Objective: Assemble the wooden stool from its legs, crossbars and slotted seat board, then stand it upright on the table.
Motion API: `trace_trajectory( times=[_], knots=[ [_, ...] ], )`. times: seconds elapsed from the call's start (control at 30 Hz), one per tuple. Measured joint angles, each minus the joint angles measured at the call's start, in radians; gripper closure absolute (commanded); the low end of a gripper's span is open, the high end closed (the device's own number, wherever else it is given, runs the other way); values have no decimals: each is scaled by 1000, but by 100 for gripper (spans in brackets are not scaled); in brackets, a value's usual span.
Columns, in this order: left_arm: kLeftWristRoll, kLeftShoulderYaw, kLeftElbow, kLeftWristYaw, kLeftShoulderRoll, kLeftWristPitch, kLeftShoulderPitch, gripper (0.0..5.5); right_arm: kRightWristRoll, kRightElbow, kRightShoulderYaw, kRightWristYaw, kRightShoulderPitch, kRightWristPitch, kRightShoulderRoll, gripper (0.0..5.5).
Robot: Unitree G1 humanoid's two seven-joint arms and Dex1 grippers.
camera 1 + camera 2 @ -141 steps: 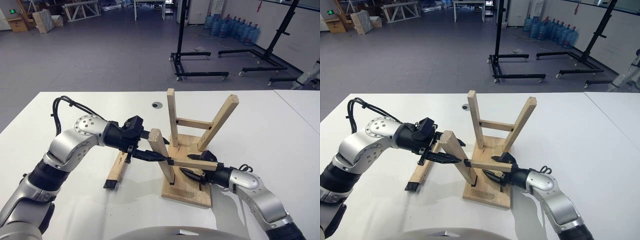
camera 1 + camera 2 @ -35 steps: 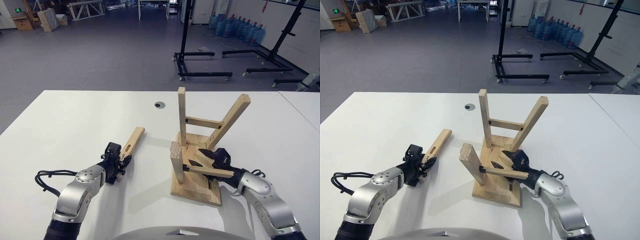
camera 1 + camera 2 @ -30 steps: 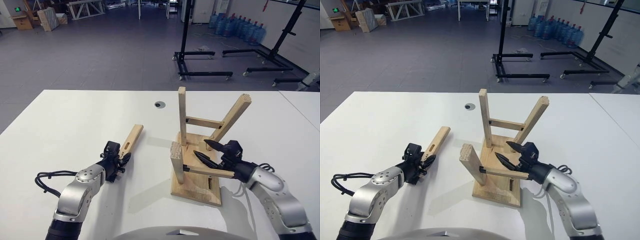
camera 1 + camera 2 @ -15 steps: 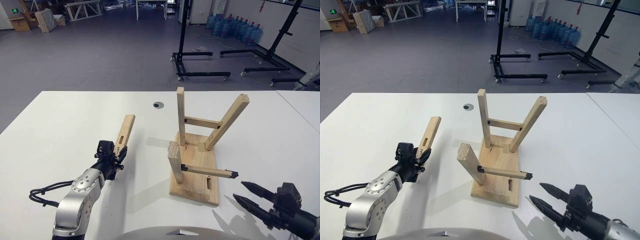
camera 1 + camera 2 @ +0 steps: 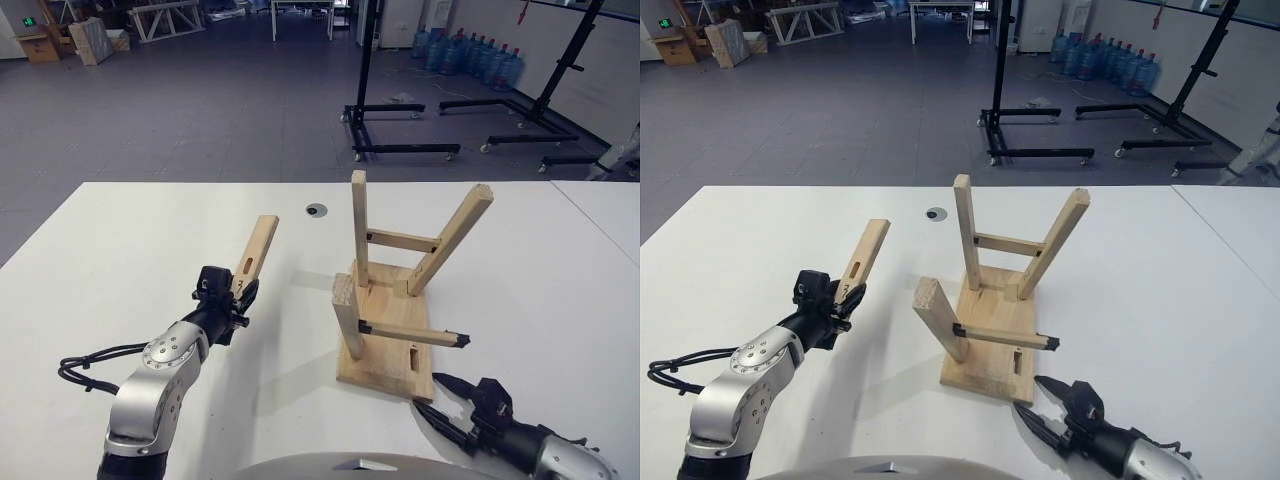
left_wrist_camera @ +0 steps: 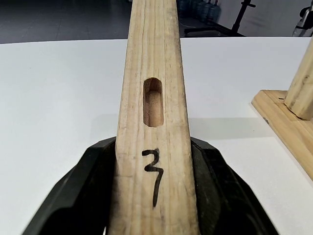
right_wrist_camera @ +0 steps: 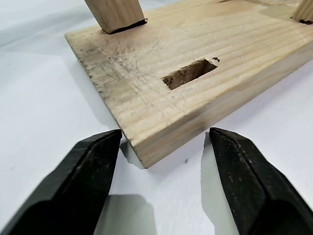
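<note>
Facing seat board (image 7: 146, 93) corner, right gripper (image 7: 165, 134) gapes.

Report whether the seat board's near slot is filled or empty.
Empty. The slot in the seat board shows bare wood inside, nothing seated in it; the loose leg is held in the left gripper.

The left arm (image 5: 158, 368) is a rounded silver shell dotted with screws, black at the wrist, trailing a looped black cable (image 5: 84, 366). The left pincer (image 5: 238, 297) and right pincer (image 5: 1030, 396) are black, their fingers (image 7: 93, 169) tapering.
</note>
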Motion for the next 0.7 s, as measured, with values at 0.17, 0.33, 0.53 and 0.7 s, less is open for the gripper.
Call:
trace_trajectory(
  times=[0.17, 0.33, 0.53, 0.7],
  knots=[
    [1, -1, 28, -19, 11, 1, -34, 345, -2, 76, 51, -20, -127, 5, 10, 219],
    [1, 0, 66, -34, 15, -2, -61, 345, 18, 202, 64, 60, -244, -33, -29, 219],
    [2, -4, 118, -36, 13, -21, -87, 345, 17, 398, 99, 141, -453, -49, -82, 219],
    [3, -9, 156, -39, 11, -45, -116, 345, 5, 496, 149, 194, -571, -57, -91, 219]
  ],
)
